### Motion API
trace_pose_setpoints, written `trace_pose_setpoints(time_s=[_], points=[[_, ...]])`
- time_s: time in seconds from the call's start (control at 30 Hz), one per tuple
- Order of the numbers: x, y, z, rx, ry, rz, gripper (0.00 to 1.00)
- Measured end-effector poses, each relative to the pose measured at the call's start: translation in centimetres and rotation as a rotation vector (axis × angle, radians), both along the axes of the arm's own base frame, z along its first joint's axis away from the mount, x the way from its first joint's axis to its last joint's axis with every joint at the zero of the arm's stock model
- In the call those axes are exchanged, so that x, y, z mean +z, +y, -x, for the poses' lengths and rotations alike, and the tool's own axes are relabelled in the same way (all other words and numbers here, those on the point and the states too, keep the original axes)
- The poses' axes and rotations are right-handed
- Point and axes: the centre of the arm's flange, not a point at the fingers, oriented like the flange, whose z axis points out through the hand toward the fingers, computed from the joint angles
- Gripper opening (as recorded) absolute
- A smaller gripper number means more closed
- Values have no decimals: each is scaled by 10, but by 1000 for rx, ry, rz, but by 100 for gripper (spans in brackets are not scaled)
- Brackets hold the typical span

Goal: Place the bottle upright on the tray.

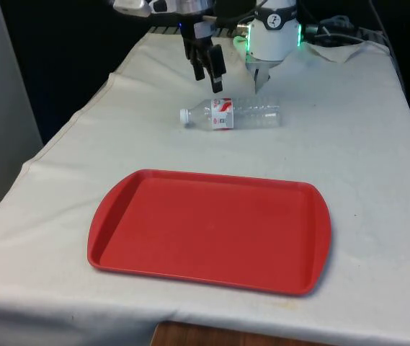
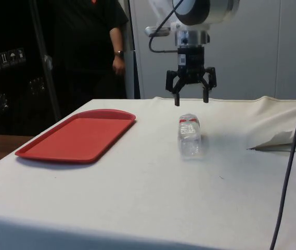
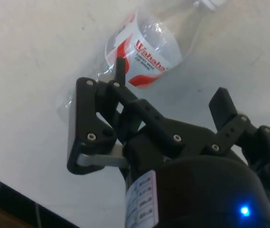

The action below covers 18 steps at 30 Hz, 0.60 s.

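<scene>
Bottle (image 1: 233,114) first: a clear plastic one with a white cap and a red-and-white label, lying on its side on the white cloth of the table (image 1: 363,166). It rests toward the table's far end, past the far edge of the red tray (image 1: 208,231) and well apart from it. Its cap points toward the front view's left. The tray sits near the table's near edge with nothing on it.

The gripper (image 2: 190,95) hangs above the bottle with its fingers spread wide and nothing between them. From the side it is clearly off the bottle, not touching. In the wrist view one fingertip (image 3: 119,66) lines up over the labelled part near the neck.

A person (image 2: 93,31) in dark clothes stands behind the table beyond the tray.

The pickup looks not yet begun, and it carries most of the risk. A round, light, empty-looking bottle could roll on the cloth if one finger reaches it before the other. Thin plastic may also buckle or squirt out of a hard squeeze. Grasping near the neck end would leave the body hanging to one side, so it could swing or slip as it is turned upright. Set down tilted on the tray's smooth floor, it would likely topple.
</scene>
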Motion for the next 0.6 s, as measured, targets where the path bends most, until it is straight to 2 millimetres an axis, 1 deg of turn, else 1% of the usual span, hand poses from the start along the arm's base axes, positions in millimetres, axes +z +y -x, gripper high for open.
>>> trace_pose_setpoints(time_s=[0.23, 0.6], points=[[-3, -8, -3, -19, 12, -29, 100], [-9, -10, -6, -57, 32, -57, 100]])
